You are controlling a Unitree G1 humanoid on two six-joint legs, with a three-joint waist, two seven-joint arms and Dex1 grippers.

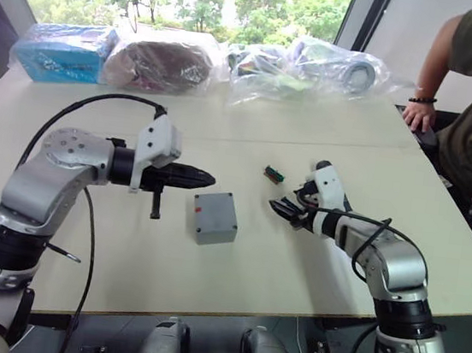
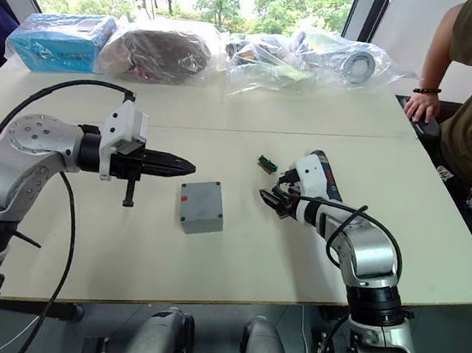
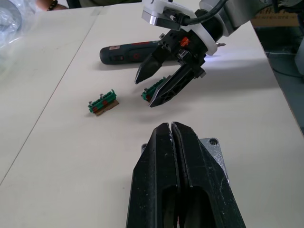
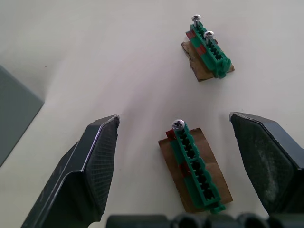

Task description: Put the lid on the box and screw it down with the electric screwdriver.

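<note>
A: Looking at the box, the lid appears seated on top, mid-table; I can't tell whether any screws are driven.

B: The right gripper hangs wide open over a green screw block, holding nothing. The left gripper is pressed closed, empty.

A: The electric screwdriver lies untouched behind, so screwing likely remains

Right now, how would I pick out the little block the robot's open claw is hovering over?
Start at the beige table and find the right gripper, its fingers open. Between them lies a small green terminal block on brown card. It carries one screw; its twin farther off carries two.
</note>
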